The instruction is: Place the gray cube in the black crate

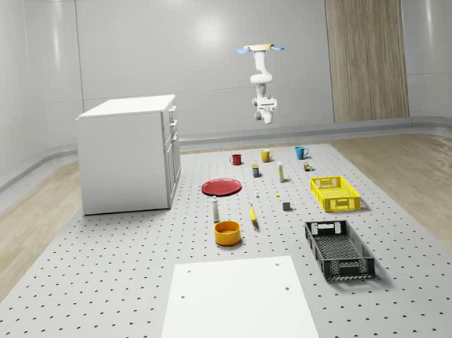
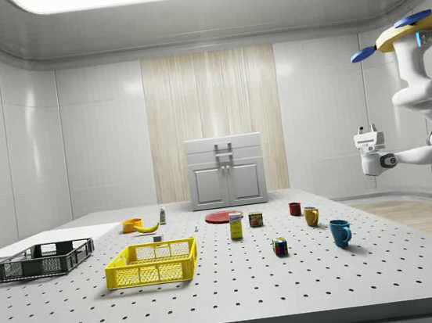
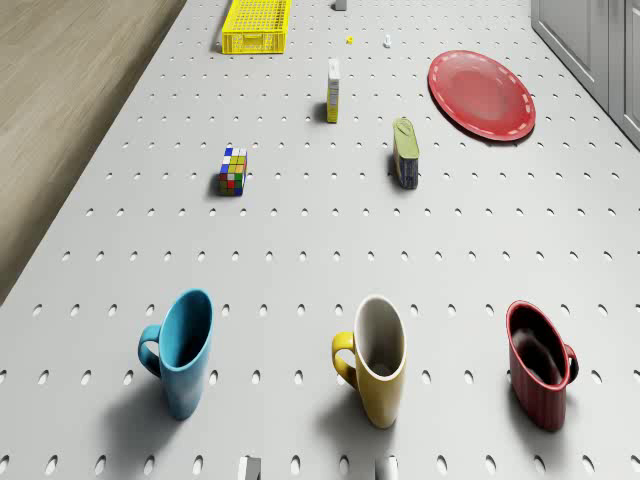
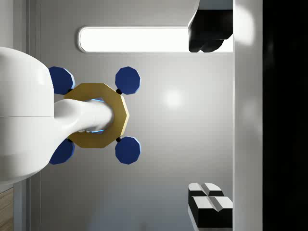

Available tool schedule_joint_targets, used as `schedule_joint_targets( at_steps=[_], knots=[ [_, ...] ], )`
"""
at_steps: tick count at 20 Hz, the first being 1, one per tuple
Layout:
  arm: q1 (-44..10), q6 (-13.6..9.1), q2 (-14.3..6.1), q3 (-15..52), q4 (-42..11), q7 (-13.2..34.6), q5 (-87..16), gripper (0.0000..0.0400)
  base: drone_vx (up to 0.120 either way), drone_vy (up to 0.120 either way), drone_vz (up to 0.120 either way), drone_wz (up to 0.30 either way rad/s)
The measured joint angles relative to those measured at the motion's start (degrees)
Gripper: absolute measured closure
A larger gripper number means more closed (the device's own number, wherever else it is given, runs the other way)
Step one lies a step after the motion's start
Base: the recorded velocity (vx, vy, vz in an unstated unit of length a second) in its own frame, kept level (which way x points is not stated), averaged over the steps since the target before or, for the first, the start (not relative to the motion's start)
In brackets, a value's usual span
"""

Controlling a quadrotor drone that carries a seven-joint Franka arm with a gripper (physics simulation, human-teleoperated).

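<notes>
The gray cube [image 1: 287, 206] is a small block on the perforated table, just off the whole-scene view's left of the yellow crate [image 1: 334, 192]. It also sits small at the drone view's edge as the gray cube [image 3: 340, 4]. The black crate [image 1: 339, 248] stands empty at the table's front right; in the side view the black crate [image 2: 45, 259] is at far left. The drone [image 1: 260, 49] hovers high just past the far end of the table, beyond the row of mugs. My gripper [image 1: 268, 101] [image 2: 367, 130] points upward, open and empty, far from cube and crate. In the wrist view the gripper [image 4: 208, 117] faces the drone's underside.
A white cabinet [image 1: 129, 153] stands at back left. A red plate [image 1: 222, 187], red mug [image 3: 540, 375], yellow mug [image 3: 378, 360], blue mug [image 3: 183, 350], puzzle cube [image 3: 233, 170], can [image 3: 405, 152], bottle [image 1: 215, 210], banana [image 1: 253, 214] and orange bowl [image 1: 227, 232] dot the table. A white sheet [image 1: 237, 309] lies in front.
</notes>
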Motion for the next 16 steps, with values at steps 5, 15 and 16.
schedule_joint_targets(
  at_steps=[5, 15, 16],
  knots=[
    [-0.1, -4.8, 1.1, 0.1, 6.1, -0.1, 0.0, 0.0000, 0.120, 0.000, 0.000, 0.000],
    [-0.3, -10.2, 4.4, 0.2, 15.2, -0.1, 0.1, 0.0000, 0.120, 0.000, 0.000, 0.000],
    [-0.3, -10.4, 4.5, 0.2, 15.6, -0.1, 0.1, 0.0000, 0.120, 0.000, 0.000, 0.000]
  ],
)
